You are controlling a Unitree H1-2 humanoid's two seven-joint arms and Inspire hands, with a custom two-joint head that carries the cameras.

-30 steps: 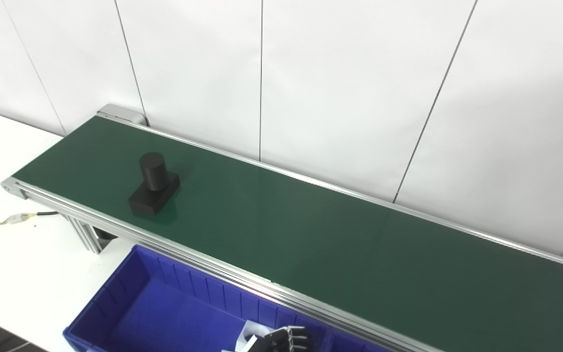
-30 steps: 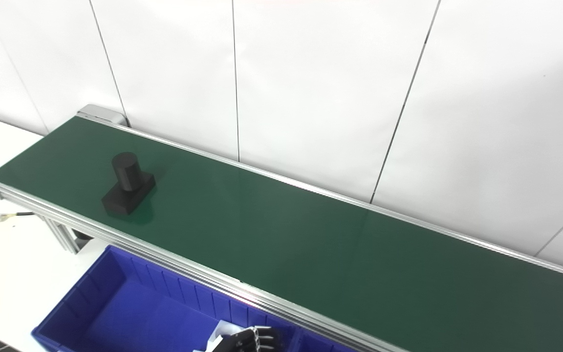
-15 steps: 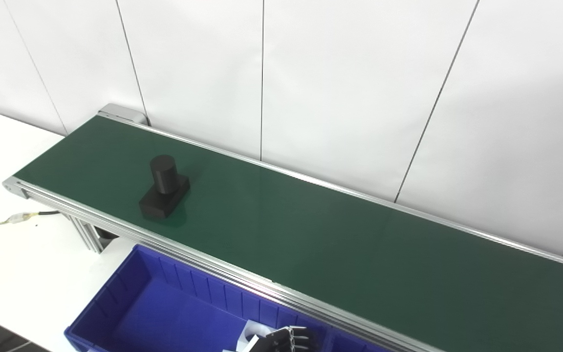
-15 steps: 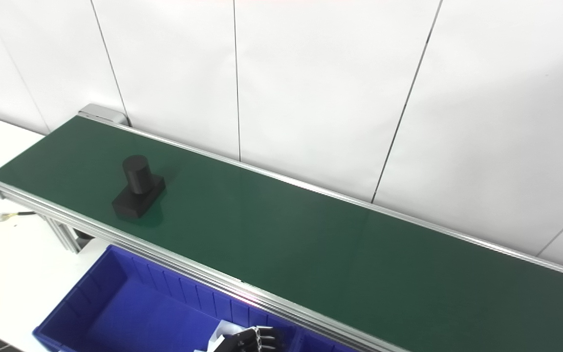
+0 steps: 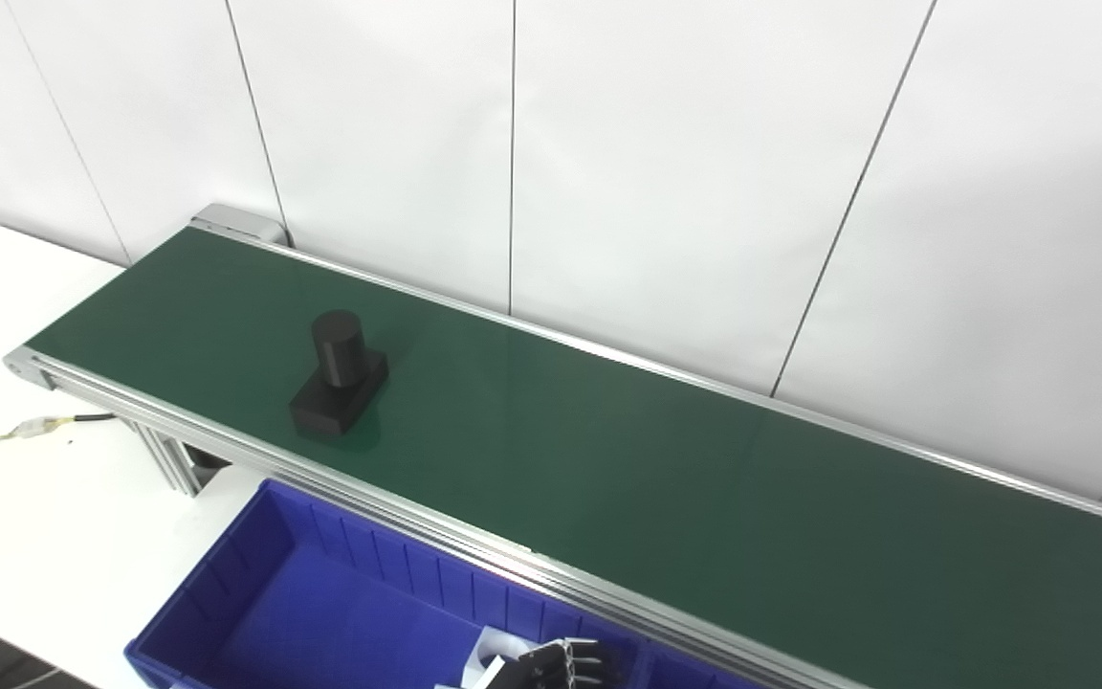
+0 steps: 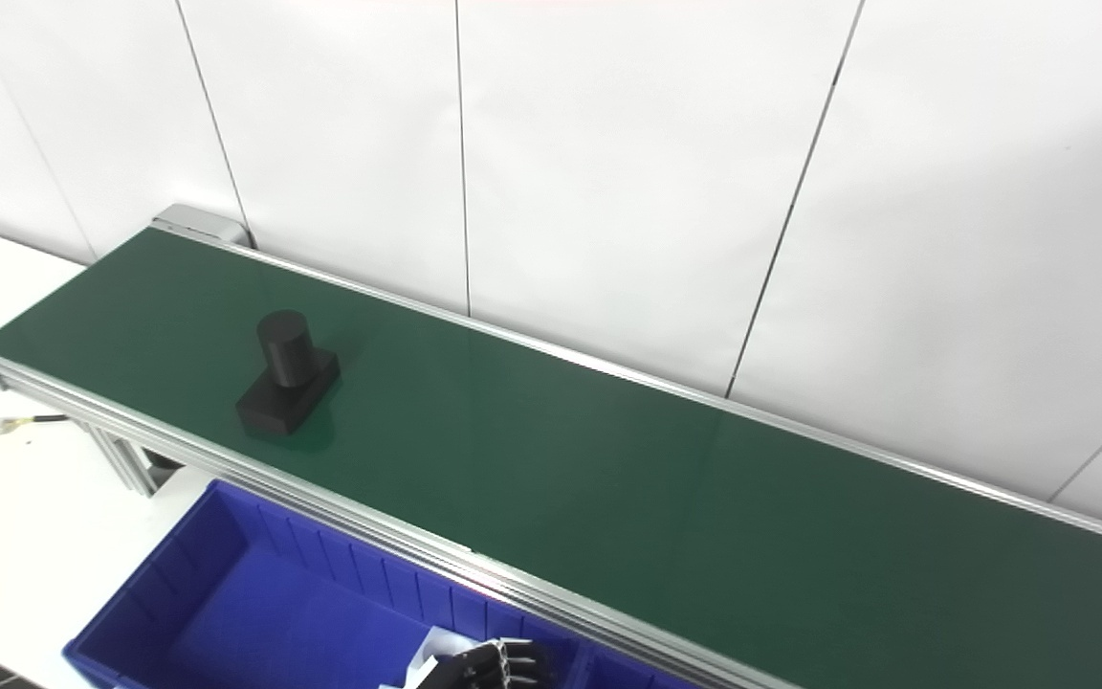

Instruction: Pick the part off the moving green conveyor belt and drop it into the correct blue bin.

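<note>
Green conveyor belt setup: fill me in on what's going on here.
A black part, a cylinder standing on a flat block, rides the green conveyor belt near its left end, carried rightward over the last second. Nothing is touching it yet. One robot hand waits low at the bottom edge, over the blue bin in front of the belt, near something white inside it. Which arm it belongs to, and its grip, can't be made out.
</note>
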